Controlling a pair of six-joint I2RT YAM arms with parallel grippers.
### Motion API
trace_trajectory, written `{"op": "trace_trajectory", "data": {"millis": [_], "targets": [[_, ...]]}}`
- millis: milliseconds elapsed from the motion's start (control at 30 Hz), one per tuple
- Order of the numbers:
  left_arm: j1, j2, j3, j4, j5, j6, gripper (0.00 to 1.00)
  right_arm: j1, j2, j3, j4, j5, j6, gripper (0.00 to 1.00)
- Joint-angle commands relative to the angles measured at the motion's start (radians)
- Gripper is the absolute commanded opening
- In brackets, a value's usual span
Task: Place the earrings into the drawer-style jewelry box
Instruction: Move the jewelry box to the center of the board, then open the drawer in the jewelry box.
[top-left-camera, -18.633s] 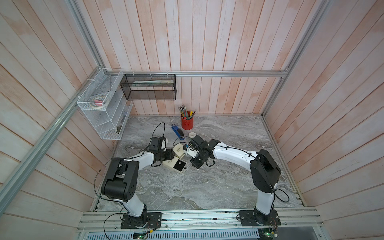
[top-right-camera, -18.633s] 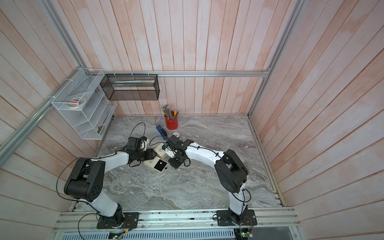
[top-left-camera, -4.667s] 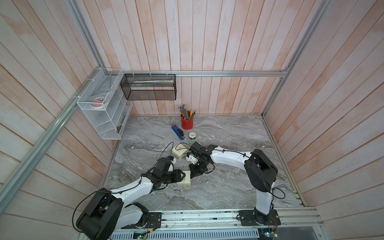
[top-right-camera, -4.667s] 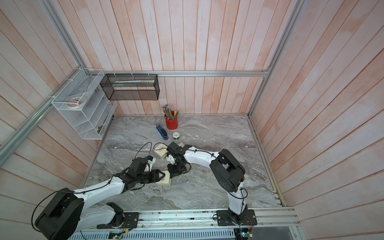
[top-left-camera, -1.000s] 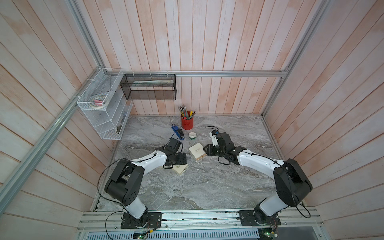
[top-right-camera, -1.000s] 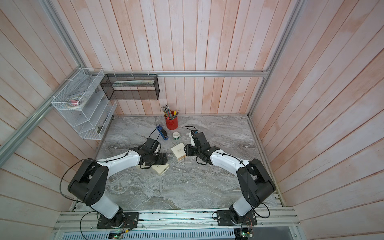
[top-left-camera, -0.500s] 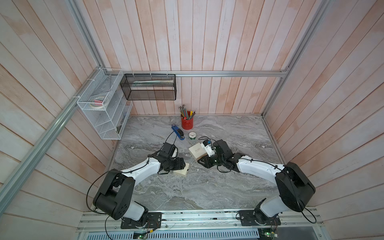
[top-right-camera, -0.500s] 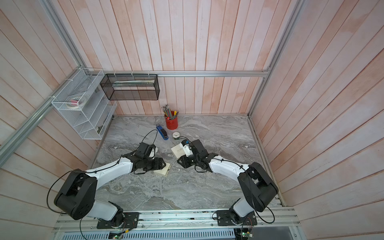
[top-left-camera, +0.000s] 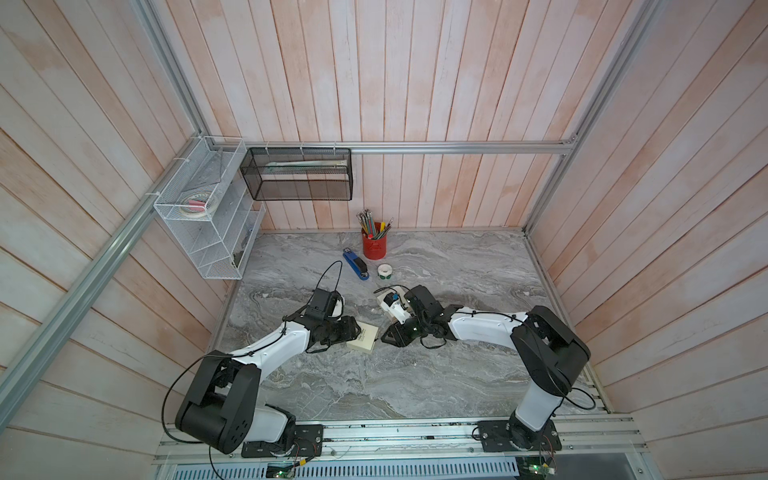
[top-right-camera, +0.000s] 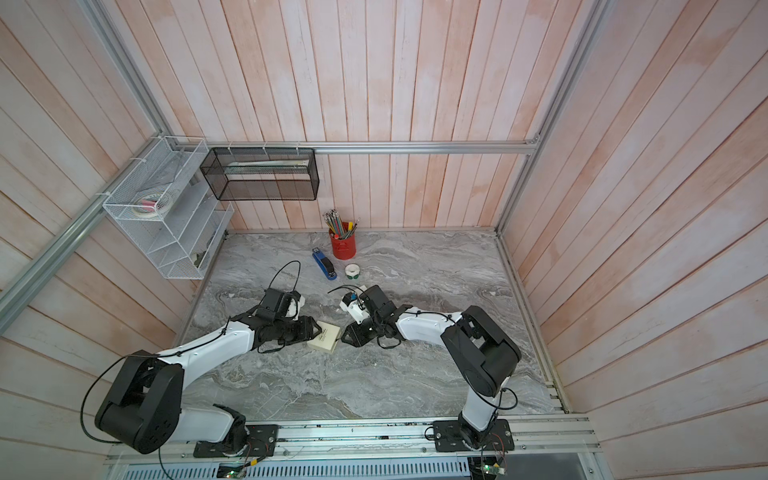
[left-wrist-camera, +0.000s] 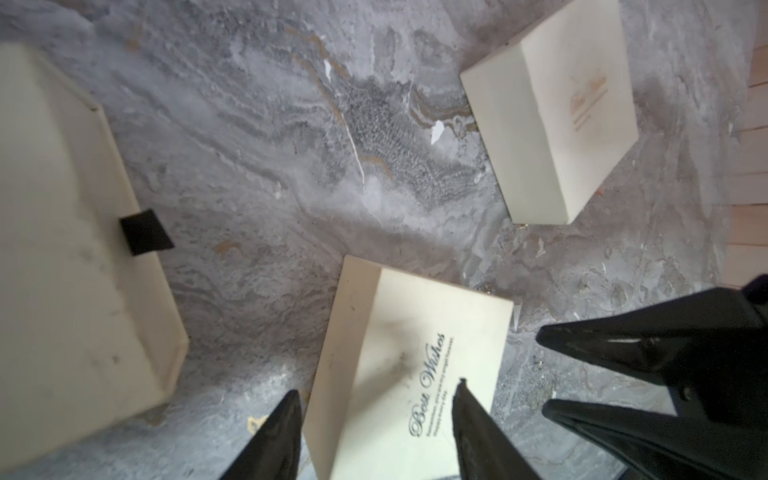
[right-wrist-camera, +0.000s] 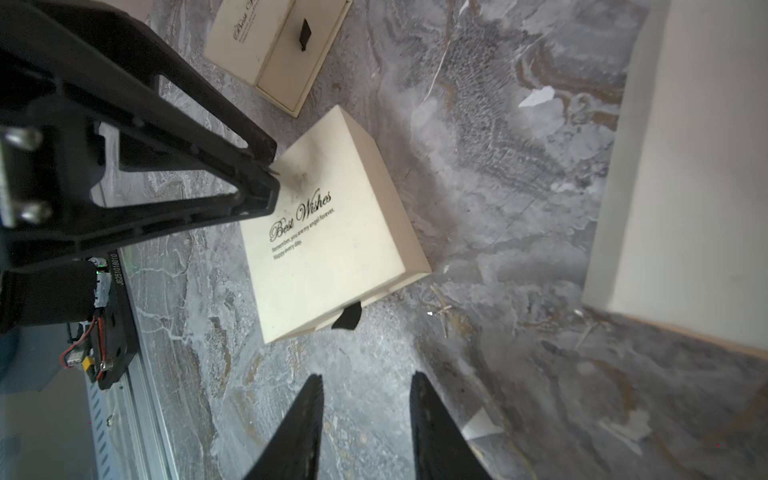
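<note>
1. Counter (right-wrist-camera: 498, 208) of gray stone carries a cream jewelry box (right-wrist-camera: 332, 232) with "Best Wishes" written on its top. We see it lying flat between the two hands.
2. The left hand (left-wrist-camera: 376, 388) is at one edge of the jewelry box. Its fingers are partly apart. One is down beside the box's side and the other is over the top. We cannot tell if they squeeze the box.
3. The right hand (right-wrist-camera: 366, 375) is on the other side of the jewelry box, low over the counter and clear of the box. Its fingers are a little way apart, and we see only bare counter between them.
4. A small black pull tab (right-wrist-camera: 348, 316) sticks out of the side of the box that faces the right hand. It is just in front of the right fingertips and apart from them.
5. A second box (right-wrist-camera: 245, 45) lies past the left hand, farther from the right hand. Its drawer (right-wrist-camera: 291, 62) is shut.
6. A third box (left-wrist-camera: 552, 108) with gold writing sits close beside the right hand.
7. We cannot pick out the earrings.
8. Well away from both hands, by the back wall, stand a red cup (top-left-camera: 374, 246), a blue stapler (top-left-camera: 356, 265) and a roll of tape (top-left-camera: 385, 271).
</note>
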Motion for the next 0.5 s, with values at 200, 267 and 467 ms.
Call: {"op": "trace_trajectory", "data": {"millis": [200, 267, 467], "targets": [[0.016, 0.065, -0.015, 0.034, 0.022, 0.018, 0.54, 0.01, 0.084, 0.082, -0.061, -0.032, -0.082, 0.3], [0.016, 0.07, -0.014, 0.033, 0.02, 0.019, 0.54, 0.012, 0.096, 0.09, -0.062, -0.035, -0.086, 0.29], [0.018, 0.084, -0.01, 0.027, 0.019, 0.025, 0.54, 0.018, 0.125, 0.108, -0.067, -0.046, -0.094, 0.28]]}}
